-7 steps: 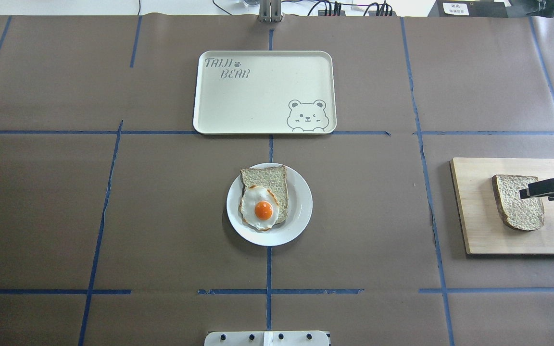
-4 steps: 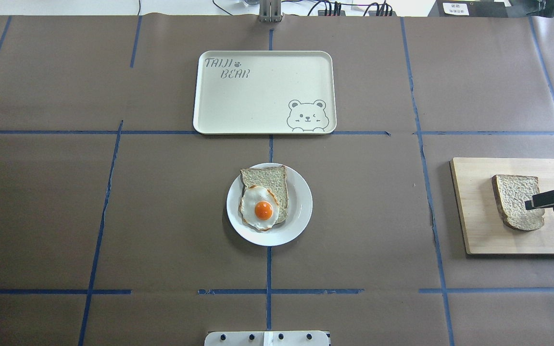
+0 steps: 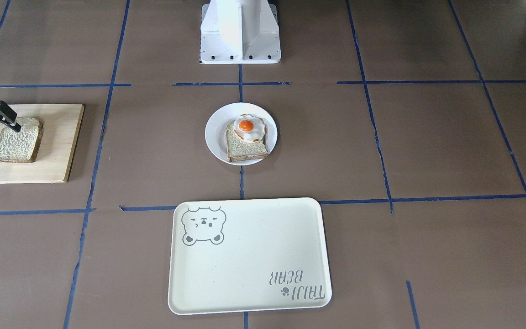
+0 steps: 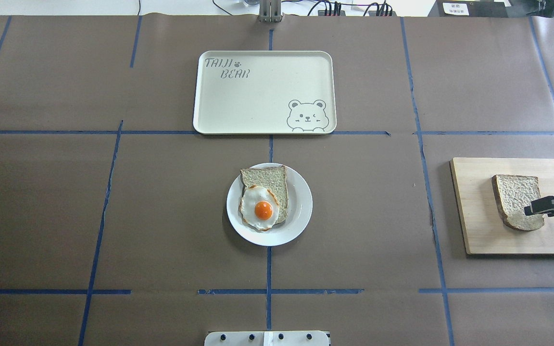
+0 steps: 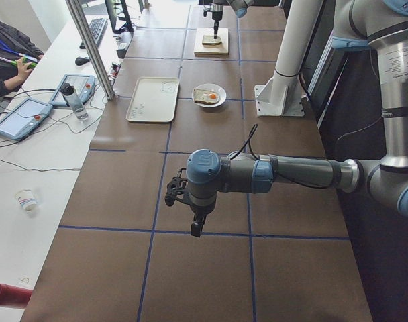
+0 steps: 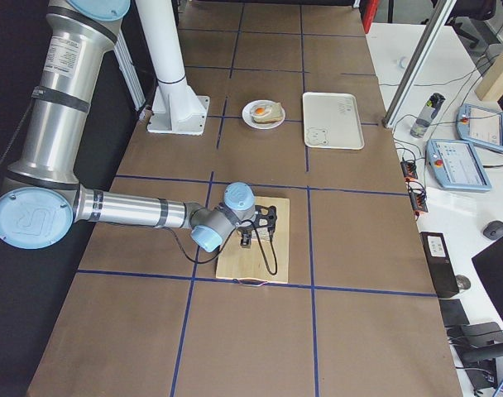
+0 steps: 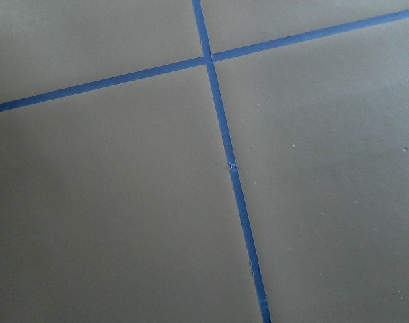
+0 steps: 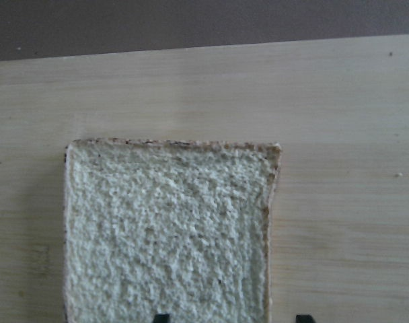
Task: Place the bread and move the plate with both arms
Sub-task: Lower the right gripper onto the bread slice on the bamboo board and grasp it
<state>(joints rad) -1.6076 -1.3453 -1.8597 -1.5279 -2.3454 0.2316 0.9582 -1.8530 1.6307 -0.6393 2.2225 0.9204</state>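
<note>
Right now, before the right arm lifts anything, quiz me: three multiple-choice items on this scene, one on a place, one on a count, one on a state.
1. The plain bread lies on:
A the tray
B the board
C the bare table

2. Bread slices in view:
A one
B three
C two

3. The right gripper is:
A open
B shut on the bread
C out of every view

Answers:
1 B: the slice rests flat on the wooden board.
2 C: one lies on the board and one under the egg.
3 A: the right wrist view shows its two fingertips apart, one over the bread and one past its edge.
</note>
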